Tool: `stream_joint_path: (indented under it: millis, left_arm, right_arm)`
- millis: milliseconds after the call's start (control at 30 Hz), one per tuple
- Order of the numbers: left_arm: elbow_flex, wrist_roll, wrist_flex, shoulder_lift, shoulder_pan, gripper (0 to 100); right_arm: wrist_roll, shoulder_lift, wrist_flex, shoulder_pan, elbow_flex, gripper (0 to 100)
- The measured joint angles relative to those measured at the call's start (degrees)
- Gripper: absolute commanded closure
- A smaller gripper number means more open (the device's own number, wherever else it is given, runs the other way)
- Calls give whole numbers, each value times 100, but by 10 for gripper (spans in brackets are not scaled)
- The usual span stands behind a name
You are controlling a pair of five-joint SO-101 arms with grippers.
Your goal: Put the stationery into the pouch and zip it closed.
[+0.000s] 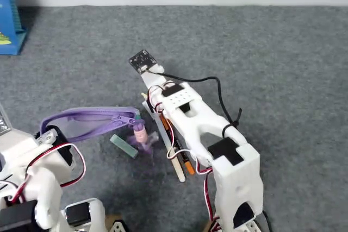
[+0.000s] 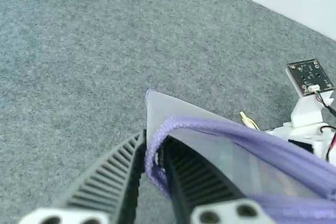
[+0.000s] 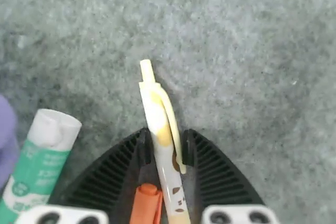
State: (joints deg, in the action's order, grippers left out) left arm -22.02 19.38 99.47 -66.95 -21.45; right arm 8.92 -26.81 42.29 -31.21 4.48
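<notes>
left gripper (image 2: 152,141): jaws pinched together on the purple zip edge of the pouch (image 2: 247,161), at the end away from the right arm (image 1: 234,167)
pouch: held up above the grey table (image 1: 261,42) in front of the left arm (image 1: 32,183). Zip looks open, with the two purple edges spread apart (clear side panel, whatever is inside is too blurry to call). Slider end points toward the right arm
right gripper (image 3: 165,136): jaws closing on the cream pen (image 3: 157,114). The pen's button end sticks out past the fingertips over the table
orange pen (image 3: 146,203): between the same jaws, touching the cream pen. Cannot tell if it is actually gripped or just lying alongside
pens, high view: both run back under the right arm's wrist toward its base, side by side
green tube (image 3: 37,166): white cap, on the table just beside the right gripper, between it and the pouch, not touching the jaws
pink-purple item (image 1: 140,131): near the pouch's slider end, just beside the green tube, can't tell what it is
blue box (image 1: 8,23): at the far edge of the table, well apart from the pouch and both grippers
</notes>
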Motion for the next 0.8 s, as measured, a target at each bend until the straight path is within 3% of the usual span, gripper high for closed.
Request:
stream_joint_path:
  millis: [333, 800]
  left_arm:
    - [0, 0, 0, 0, 0, 989]
    - [0, 202, 0, 18, 0, 989]
  right_arm:
    - [167, 264, 1521, 721, -360, 991]
    - [0, 3429, 4334, 1433, -360, 991]
